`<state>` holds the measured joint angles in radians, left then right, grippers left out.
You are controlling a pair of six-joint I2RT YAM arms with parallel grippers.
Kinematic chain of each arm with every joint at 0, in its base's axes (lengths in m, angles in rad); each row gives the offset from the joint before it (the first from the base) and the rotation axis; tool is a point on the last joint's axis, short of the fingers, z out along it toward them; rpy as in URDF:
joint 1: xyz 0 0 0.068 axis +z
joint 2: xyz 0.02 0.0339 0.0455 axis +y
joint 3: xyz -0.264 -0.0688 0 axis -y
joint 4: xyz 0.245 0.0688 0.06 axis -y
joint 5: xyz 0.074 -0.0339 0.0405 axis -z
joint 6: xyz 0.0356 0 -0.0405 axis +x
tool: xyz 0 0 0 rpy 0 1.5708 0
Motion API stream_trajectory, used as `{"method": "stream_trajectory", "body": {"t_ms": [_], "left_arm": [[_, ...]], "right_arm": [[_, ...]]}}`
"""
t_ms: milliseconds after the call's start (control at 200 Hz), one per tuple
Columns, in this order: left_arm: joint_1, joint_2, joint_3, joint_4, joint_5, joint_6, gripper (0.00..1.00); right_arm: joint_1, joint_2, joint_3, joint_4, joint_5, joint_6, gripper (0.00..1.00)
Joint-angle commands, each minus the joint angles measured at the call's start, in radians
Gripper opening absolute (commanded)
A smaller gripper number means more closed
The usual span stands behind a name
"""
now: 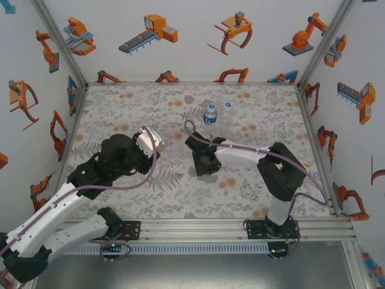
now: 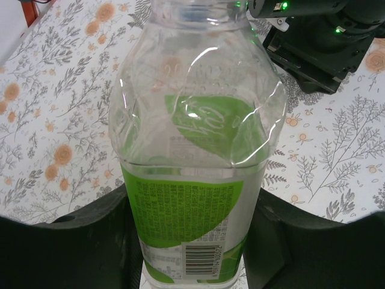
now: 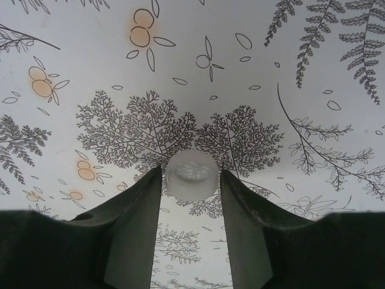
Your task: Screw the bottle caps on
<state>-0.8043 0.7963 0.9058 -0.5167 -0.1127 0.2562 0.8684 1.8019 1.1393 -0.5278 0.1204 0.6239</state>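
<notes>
My left gripper (image 1: 146, 146) is shut on the green-label bottle (image 2: 192, 180), its two fingers pressed against the label on either side (image 2: 192, 265). The bottle's mouth runs off the top of the left wrist view. That bottle (image 1: 148, 141) is held over the table left of centre. My right gripper (image 3: 191, 180) points down at the table, open, with a small white bottle cap (image 3: 191, 174) between its fingertips and a sliver of gap at the left finger. In the top view the right gripper (image 1: 202, 164) is just right of the held bottle.
A blue-label bottle (image 1: 210, 114) and a plain clear bottle (image 1: 227, 112) stand upright side by side at the back centre of the flower-patterned table (image 1: 252, 186). The right arm's black wrist (image 2: 319, 42) lies close beyond the held bottle. Walls enclose three sides.
</notes>
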Motion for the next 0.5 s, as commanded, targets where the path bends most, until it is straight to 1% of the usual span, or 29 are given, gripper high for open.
{"method": "stream_trajectory", "body": {"t_ms": [0,260,496], "left_arm": [[0.003,-0.016,-0.008,0.003,-0.019,0.015,0.05],[0.004,-0.014,-0.005,0.004,-0.032,0.023,0.05],[0.003,-0.017,-0.005,0.004,-0.039,0.025,0.06]], "right_arm": [[0.009,-0.008,0.029,-0.035,0.0,-0.014,0.46],[0.011,-0.05,0.054,-0.067,0.013,-0.02,0.46],[0.011,-0.04,0.059,-0.072,0.003,-0.026,0.46]]}}
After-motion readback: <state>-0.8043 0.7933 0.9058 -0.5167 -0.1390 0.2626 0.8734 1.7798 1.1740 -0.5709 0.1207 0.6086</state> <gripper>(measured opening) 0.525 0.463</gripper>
